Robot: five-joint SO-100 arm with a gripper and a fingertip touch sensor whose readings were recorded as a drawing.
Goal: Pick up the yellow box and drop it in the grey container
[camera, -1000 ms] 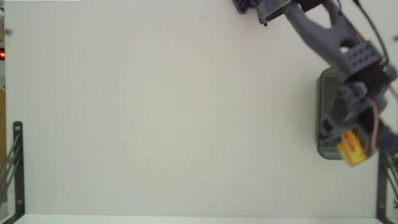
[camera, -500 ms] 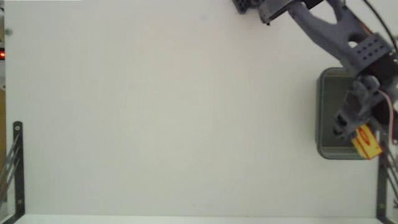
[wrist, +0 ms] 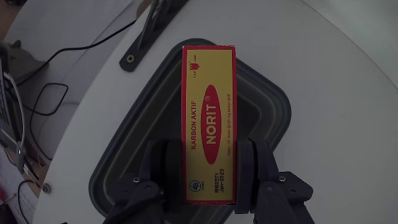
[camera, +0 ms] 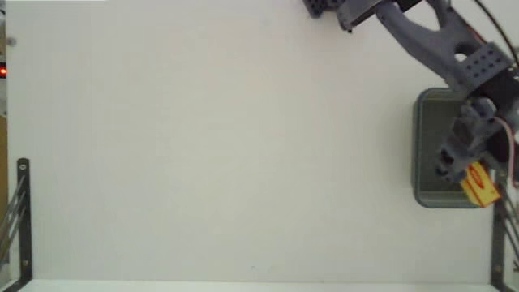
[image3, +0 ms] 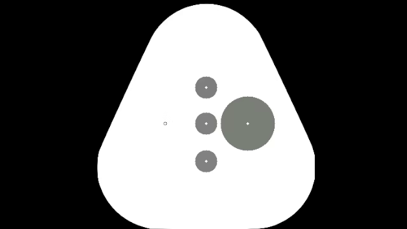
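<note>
While the arm reaches across the far right of the white table, the scene reads as follows, biggest thing first.

Table (camera: 227,146): white, bare over most of its top in the fixed view; in the wrist view (wrist: 348,62) its surface shows beside and beyond the tub.

Arm (camera: 430,40): grey printed links entering from the top edge of the fixed view and running down to the table's right edge, where the wrist hangs over the tub.

Grey container (camera: 430,122): grey-green rectangular tub with rounded corners and a thick rim, standing at the table's right edge in the fixed view; in the wrist view (wrist: 267,112) it lies directly under the held box, dark inside.

Brackets: one black metal bracket (camera: 23,219) at the table's left edge near the lower corner in the fixed view; another black bracket (wrist: 149,31) with a screw hole lies just beyond the tub in the wrist view.

Gripper (wrist: 209,168): two dark fingers (wrist: 165,171) clamped on the long sides of the box near its lower end; in the fixed view (camera: 466,166) it sits above the tub's lower right part.

Yellow box (wrist: 208,118): narrow, yellow with red border and a red oval reading NORIT, held off the table and over the tub's opening; in the fixed view (camera: 480,185) it overlaps the tub's lower right corner.

Cables (wrist: 43,93): black, on the surface off the table's left side, wrist view.
</note>
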